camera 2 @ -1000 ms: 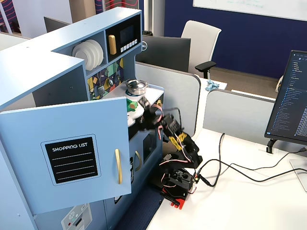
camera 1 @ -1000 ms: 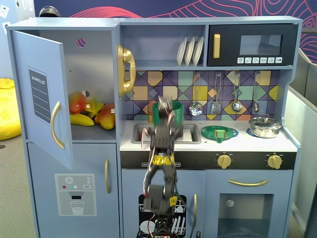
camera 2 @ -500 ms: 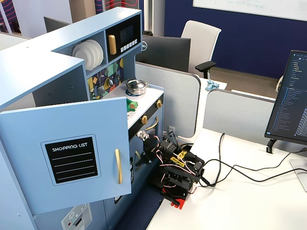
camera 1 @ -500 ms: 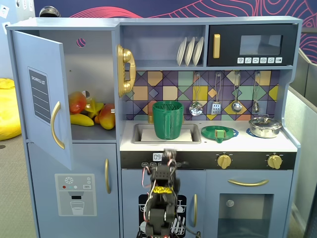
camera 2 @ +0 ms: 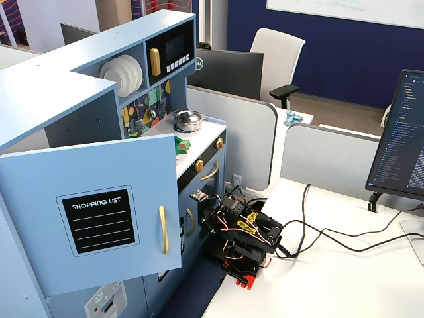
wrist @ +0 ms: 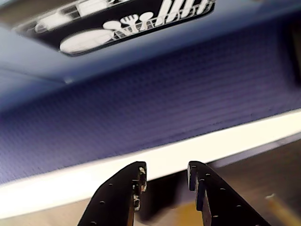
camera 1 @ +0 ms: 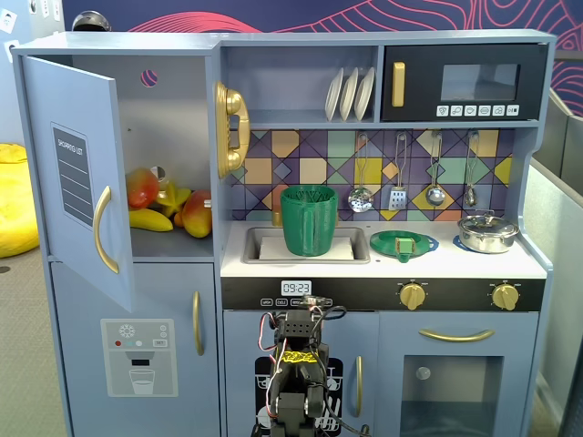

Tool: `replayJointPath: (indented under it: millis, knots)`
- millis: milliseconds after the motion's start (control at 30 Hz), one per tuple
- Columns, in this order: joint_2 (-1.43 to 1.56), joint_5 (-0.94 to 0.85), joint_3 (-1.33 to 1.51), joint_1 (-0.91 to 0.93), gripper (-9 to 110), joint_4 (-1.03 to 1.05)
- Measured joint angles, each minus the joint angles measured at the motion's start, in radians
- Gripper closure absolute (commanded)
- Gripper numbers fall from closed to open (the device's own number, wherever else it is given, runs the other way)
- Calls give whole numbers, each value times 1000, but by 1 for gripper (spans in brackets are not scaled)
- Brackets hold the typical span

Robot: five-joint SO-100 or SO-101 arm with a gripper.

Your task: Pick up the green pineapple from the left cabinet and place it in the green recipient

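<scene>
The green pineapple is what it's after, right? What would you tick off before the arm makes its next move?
1. Door of the left cabinet open: ok, it is swung wide.
2. Green pineapple located: cannot tell; only the red-orange fruits, a yellow star fruit and a banana show on the shelf.
3. Fingers free: ok, they are apart with nothing between them in the wrist view.
4. Green recipient ready: ok, it stands upright in the sink with its mouth uncovered.
5. Arm near the shelf: not ok, it sits folded low before the lower doors.
</scene>
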Motion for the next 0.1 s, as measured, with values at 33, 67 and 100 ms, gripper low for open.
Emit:
replayJointPath:
  millis: [33, 67, 100]
  knots:
    - [0, -11, 0, 2, 101, 3]
    - [0, -18, 0, 2, 98, 6]
    - [0, -31, 0, 2, 98, 8]
